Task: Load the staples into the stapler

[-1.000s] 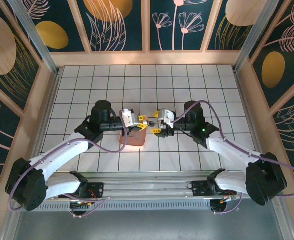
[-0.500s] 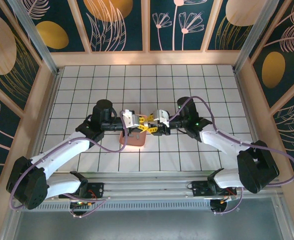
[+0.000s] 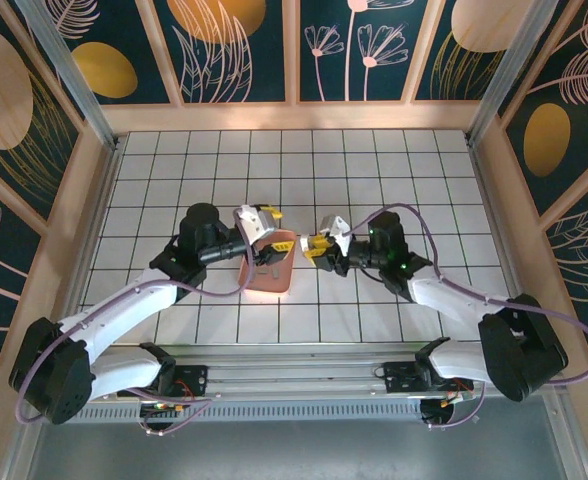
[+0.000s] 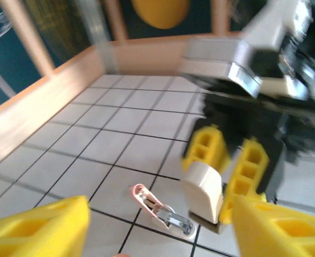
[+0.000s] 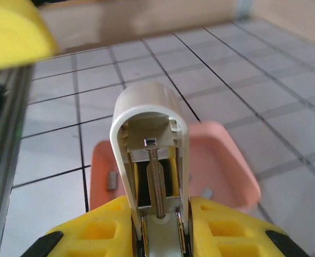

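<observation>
The right gripper (image 3: 317, 248) is clamped on the cream stapler (image 5: 149, 144), whose magazine is open with the spring showing. It sits just beside the right rim of the pink tray (image 5: 227, 160), where the staples (image 5: 112, 180) lie loose. The left gripper (image 3: 277, 245) stands wide with nothing between its fingers, over the tray's far edge and close to the right one, and open tile runs from both to the wooden walls (image 3: 294, 117).

The staples (image 5: 112, 180) are blurred, the stapler (image 5: 149, 120) cut off below.
</observation>
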### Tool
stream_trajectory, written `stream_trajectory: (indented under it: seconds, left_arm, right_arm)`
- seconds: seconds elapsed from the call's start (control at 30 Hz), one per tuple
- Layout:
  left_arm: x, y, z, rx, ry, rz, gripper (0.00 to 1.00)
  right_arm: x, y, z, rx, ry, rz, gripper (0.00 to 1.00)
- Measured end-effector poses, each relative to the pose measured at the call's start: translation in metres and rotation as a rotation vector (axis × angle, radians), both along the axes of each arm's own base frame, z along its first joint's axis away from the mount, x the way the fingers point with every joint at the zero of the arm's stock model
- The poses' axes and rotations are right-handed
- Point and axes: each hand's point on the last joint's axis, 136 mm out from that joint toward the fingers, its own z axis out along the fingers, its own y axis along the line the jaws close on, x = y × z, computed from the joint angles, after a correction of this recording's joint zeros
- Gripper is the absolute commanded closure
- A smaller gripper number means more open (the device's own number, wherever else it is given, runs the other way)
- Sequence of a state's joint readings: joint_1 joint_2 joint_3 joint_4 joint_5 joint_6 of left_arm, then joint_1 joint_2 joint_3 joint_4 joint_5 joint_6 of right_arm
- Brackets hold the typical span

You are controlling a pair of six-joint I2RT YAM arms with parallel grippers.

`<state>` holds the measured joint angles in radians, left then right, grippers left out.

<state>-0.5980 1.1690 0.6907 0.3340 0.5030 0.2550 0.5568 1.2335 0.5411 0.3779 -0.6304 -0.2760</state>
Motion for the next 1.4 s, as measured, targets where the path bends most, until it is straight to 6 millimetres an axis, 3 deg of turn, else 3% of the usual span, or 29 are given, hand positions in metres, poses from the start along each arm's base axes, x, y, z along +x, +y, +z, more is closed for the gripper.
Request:
stream_trajectory:
  seconds: [0.33, 0.47, 0.57, 0.77, 1.2, 1.4]
  left_arm:
    - [0.043, 0.039, -0.041, -0.098, 0.244, 0.411, 0.13]
    - [0.053, 0.051, -0.06, -0.094, 0.298, 0.518, 0.13]
    - [0.057, 0.054, -0.065, -0.096, 0.315, 0.555, 0.13]
    - [0.06, 0.058, -0.066, -0.111, 0.328, 0.588, 0.13]
    - [0.063, 0.061, -0.075, -0.098, 0.346, 0.614, 0.13]
    - [0.063, 0.062, -0.083, -0.076, 0.37, 0.628, 0.12]
  right_arm:
    - [0.051, -0.075, -0.047, 0.019, 0.385, -0.72, 0.85]
    - [0.069, -0.113, -0.075, -0.041, 0.487, -0.956, 0.83]
    - [0.082, -0.131, -0.09, -0.106, 0.529, -1.071, 0.83]
    - [0.098, -0.143, -0.102, -0.187, 0.526, -1.149, 0.82]
    - [0.099, -0.15, -0.124, -0.286, 0.516, -1.161, 0.78]
    - [0.098, -0.151, -0.13, -0.302, 0.526, -1.164, 0.71]
